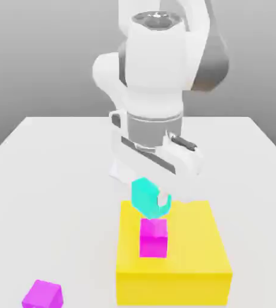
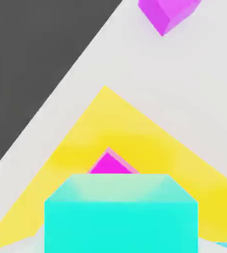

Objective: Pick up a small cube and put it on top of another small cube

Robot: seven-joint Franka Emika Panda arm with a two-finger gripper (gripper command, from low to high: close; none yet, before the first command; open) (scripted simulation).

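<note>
One turquoise cube between fingertips, tool closed on it, above magenta cube.

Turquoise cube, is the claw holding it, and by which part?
Yes, the claw grips the turquoise cube by two opposite side faces, above the magenta cube.

The white table bears a yellow block and, toward the exterior view's left, a magenta cube.
</note>
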